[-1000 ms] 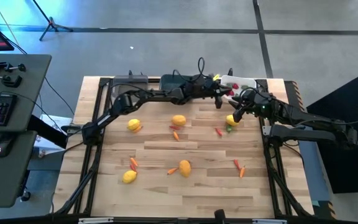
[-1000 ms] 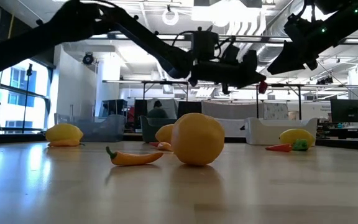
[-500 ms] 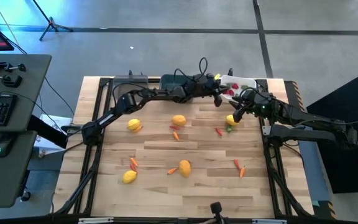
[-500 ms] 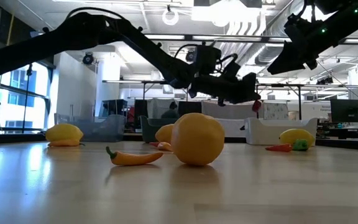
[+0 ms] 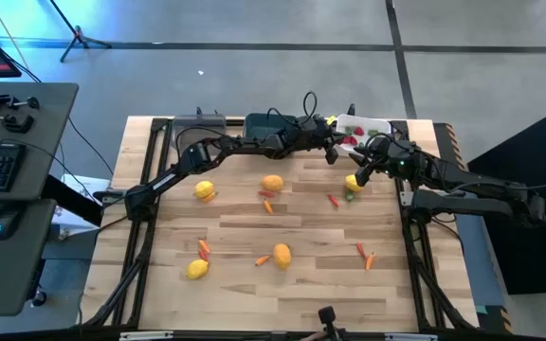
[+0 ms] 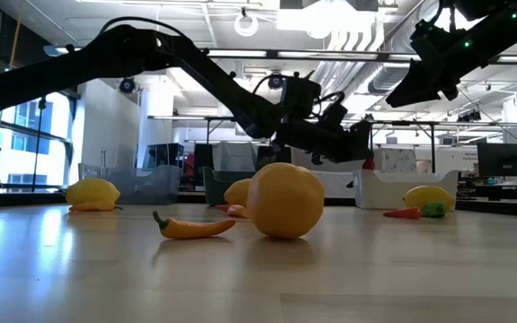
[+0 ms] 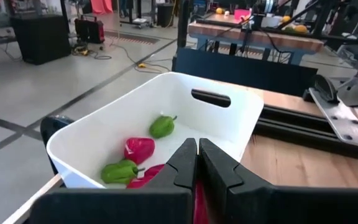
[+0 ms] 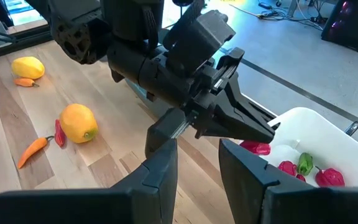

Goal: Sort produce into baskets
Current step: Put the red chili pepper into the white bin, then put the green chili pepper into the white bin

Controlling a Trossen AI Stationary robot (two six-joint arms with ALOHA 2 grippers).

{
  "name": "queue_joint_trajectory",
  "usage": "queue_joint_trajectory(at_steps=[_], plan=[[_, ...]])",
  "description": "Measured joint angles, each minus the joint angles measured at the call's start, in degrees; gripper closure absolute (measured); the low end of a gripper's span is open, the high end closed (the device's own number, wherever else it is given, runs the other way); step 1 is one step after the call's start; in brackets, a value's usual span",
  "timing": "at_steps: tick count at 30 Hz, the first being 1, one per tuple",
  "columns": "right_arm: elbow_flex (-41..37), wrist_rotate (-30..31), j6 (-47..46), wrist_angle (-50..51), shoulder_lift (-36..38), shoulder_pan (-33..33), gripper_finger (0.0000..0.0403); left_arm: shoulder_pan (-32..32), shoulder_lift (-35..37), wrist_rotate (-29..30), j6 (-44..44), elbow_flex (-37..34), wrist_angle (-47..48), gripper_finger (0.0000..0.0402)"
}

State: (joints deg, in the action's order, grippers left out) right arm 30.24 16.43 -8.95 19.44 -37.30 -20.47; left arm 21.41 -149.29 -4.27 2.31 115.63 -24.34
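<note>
While lemons (image 5: 282, 255) and carrots (image 5: 364, 254) sit scattered on the near tabletop (image 5: 254, 284), the right tool (image 8: 196, 163) hovers further back, fingers partly apart and holding nothing. Past it, the left tool (image 7: 196, 163) is pinched shut just over the white basket (image 7: 241, 112), which has red and green peppers (image 7: 161, 126) inside.

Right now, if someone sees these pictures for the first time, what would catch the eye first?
Probably the left claw, shut on a small red piece at the rim of the white bin at the table's far edge; red and green peppers already lie inside. Next, the big orange fruit in front of the low camera. The right claw hangs above a yellow fruit beside that bin.
</note>
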Motion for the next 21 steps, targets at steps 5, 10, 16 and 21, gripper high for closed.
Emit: queue_joint_trajectory(at_steps=[5, 10, 16, 21], plan=[[0.0, 0.0, 0.0, 0.01, 0.0, 0.0, 0.0295, -0.34, 0.0, 0.35, -0.03, 0.0, -0.09, 0.0387], [0.0, 0.0, 0.0, 0.01, 0.0, 0.0, 0.0295, -0.76, 0.0, -0.45, -0.44, 0.0, -0.36, 0.0357], [0.0, -0.04, -0.04, 1.63, -0.03, 0.0, 0.0291, -0.76, 0.55, -4.07, 0.0, -0.04, 1.15, 0.0313], [0.0, -0.12, -2.29, 4.07, -0.04, 0.0, 0.0263, -0.76, 1.97, -4.12, -0.42, -0.46, -0.28, 0.0323]])
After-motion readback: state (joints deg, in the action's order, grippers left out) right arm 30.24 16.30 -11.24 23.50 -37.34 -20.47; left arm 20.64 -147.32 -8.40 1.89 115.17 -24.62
